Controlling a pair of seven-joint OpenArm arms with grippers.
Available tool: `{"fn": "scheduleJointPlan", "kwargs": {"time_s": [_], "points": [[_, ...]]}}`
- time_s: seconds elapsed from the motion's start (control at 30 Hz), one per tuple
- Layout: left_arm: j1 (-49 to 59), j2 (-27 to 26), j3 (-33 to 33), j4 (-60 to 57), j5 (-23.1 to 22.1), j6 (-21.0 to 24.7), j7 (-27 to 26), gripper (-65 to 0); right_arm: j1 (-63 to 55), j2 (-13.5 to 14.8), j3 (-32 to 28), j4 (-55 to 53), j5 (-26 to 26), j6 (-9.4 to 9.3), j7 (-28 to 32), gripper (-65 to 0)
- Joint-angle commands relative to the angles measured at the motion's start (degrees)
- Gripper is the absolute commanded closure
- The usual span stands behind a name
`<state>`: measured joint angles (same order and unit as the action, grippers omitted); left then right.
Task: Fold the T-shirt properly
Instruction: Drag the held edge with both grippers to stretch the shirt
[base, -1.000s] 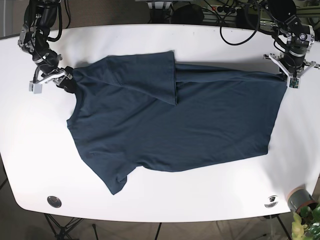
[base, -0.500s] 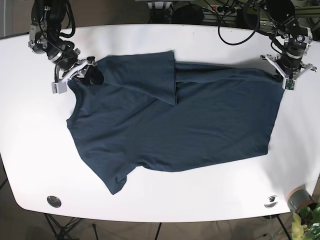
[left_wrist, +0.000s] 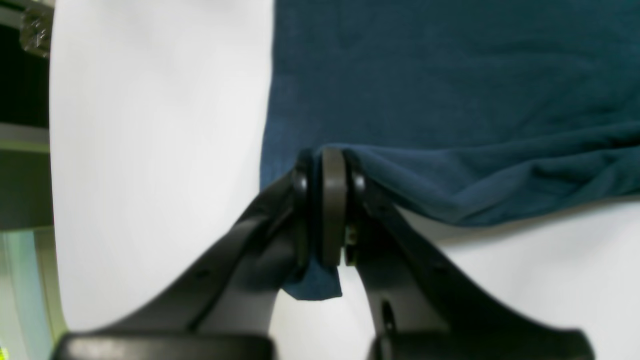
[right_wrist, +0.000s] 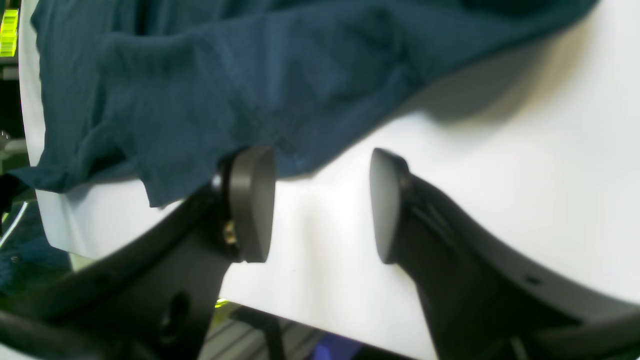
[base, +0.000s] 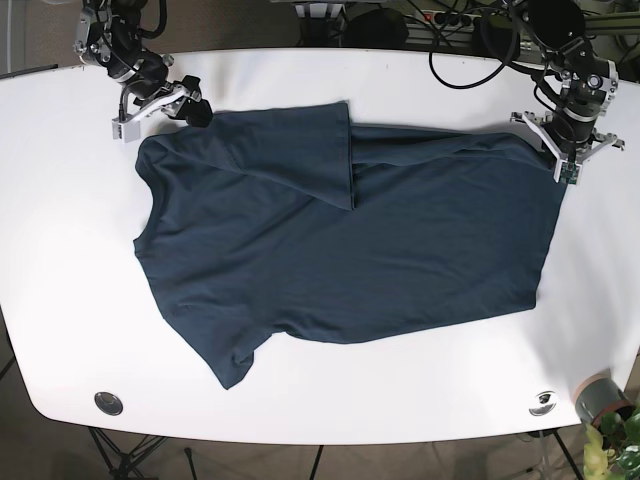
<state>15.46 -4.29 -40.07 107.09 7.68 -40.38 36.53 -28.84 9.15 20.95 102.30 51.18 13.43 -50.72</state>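
Since the earlier frame, the right gripper (base: 150, 103) has moved up the table (base: 60, 250), jaws parted. The left gripper (base: 560, 150) pinches the T-shirt (base: 340, 250) hem at the far-right corner.

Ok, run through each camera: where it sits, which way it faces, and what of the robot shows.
Base: overhead, looking down at the white table and the spread dark blue T-shirt; both arms show at the far corners.
Left wrist: behind the left pincer, facing along its fingers, shut on the shirt's hem corner.
Right wrist: behind the right pincer, fingers apart, one above the cloth's far edge, over the table edge.
Shared: all three show the shirt and table; base also shows both pincers.
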Motion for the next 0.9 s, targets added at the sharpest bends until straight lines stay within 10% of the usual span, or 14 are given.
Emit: {"fn": "scheduleJointPlan", "kwargs": {"time_s": [0.0,0.37,0.87], "points": [[-0.3,-0.8,0.5,0.8,-0.4,0.4,-1.2,0.0,-0.6,-1.0,0.0,0.9,0.7,0.42,0.9,-29.8],[-0.3,-0.8,2.2,0.8,-0.4,0.4,-1.2,0.0,3.7,-6.6,0.0,-1.9,-7.4,0.33,0.7,-29.8],[-0.3,-2.2,2.2,-0.1,-0.4,0.4,-1.2,0.0,8.8,-6.8,-0.1,-9.2,-1.1,0.94,0.7,-29.8]]}}
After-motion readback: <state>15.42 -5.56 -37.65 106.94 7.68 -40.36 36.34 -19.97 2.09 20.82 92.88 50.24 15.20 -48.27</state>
